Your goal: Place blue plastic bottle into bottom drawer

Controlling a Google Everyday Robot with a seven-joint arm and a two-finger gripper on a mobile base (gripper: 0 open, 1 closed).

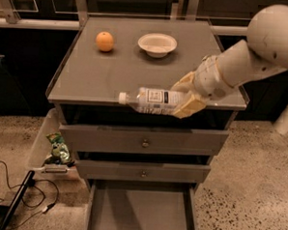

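My gripper (184, 98) is shut on the blue plastic bottle (152, 100) and holds it lying sideways, white cap to the left, in the air at the front edge of the grey cabinet top (102, 76). One yellowish finger (188, 107) lies across the bottle's right end. The bottom drawer (140, 211) stands pulled open below, with a flat grey floor and nothing in it. The bottle hangs above the two shut drawers with round knobs (145, 143).
An orange (105, 41) and a white bowl (157, 43) sit at the back of the top. A clear bin with a green bag (59, 149) stands on the floor at the left, with black cables (14, 192) beside it. The drink can is hidden.
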